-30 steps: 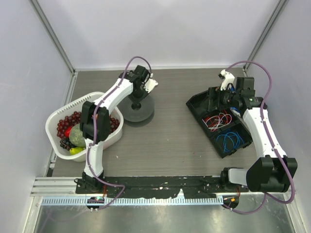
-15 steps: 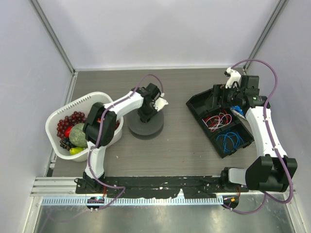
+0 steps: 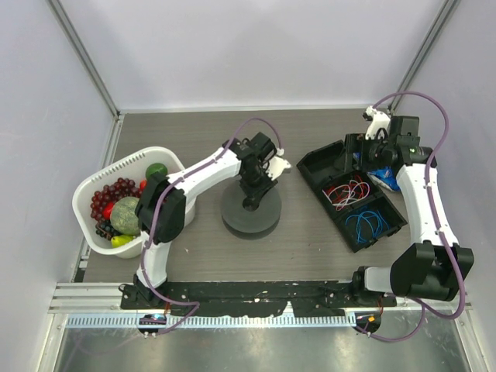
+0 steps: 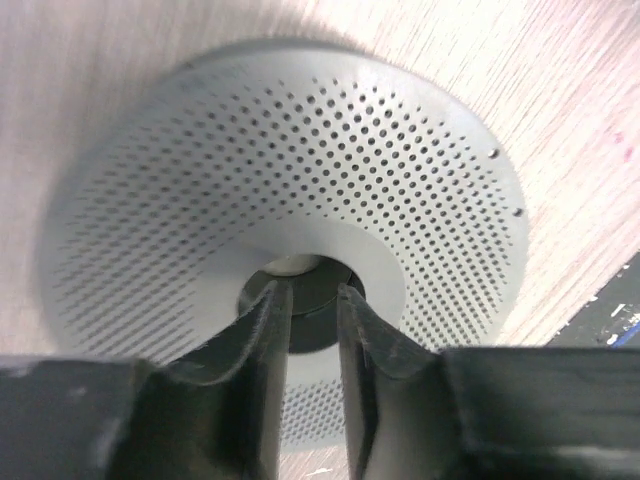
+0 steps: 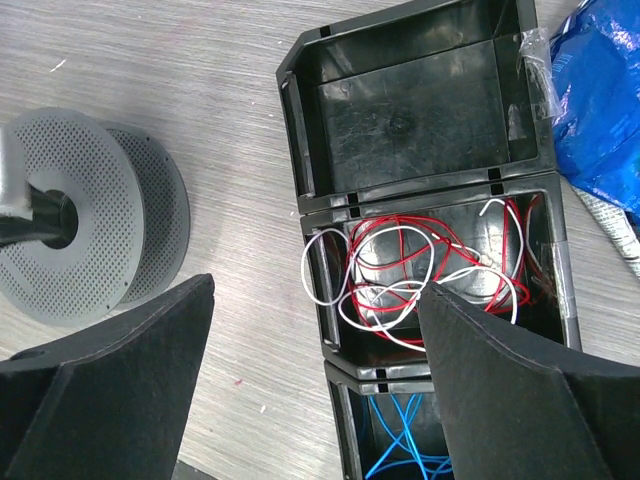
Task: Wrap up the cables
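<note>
My main worry sits at the grey spool (image 3: 249, 217). The left fingers (image 4: 270, 320) stand with their tips at its dark hub, only a narrow gap between them, and I cannot tell whether they are gripping it or merely resting there. If I lift or pull away with a tip caught in the bore, the spool could tip or skid across the tabletop.

The right fingers (image 5: 170, 330) are spread wide and hold nothing, hovering over the black tray (image 3: 322, 167). The blue cables (image 3: 366, 225) lie in its nearest compartment, right next to the red and white wires (image 3: 346, 190). A careless dip could snag the wrong strands or drag the light tray.

The cables point nowhere in particular — they are loose overlapping loops, a white one rising over the compartment's side wall. Their longer spread seems to run across the compartment. I see a white free end.
</note>
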